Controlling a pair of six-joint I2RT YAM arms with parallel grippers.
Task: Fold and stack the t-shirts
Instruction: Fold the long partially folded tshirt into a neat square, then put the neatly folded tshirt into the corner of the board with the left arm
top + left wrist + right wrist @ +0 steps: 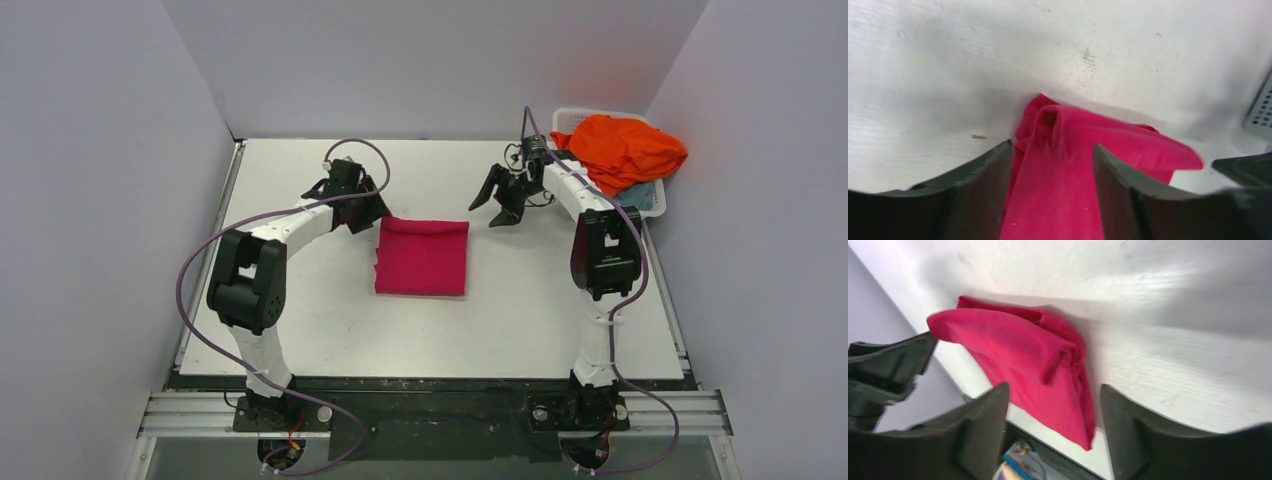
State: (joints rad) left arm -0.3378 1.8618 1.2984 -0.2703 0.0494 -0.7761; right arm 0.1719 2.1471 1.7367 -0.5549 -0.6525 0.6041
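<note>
The folded pink shirt (421,257) lies flat on the counter (520,320) between both tools; the left tool (373,220), released, sits at its corner; the right tool (492,212), released, hangs just beside it; an orange shirt (620,150) fills the basket (652,203) behind the right tool.

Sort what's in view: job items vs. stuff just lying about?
Job items:
magenta t-shirt, folded flat on the table
orange t-shirt, heaped in the white basket
pale blue cloth under the orange one, likely another shirt

Just there:
white basket, only holding the unfolded shirts
table, the work surface
</note>
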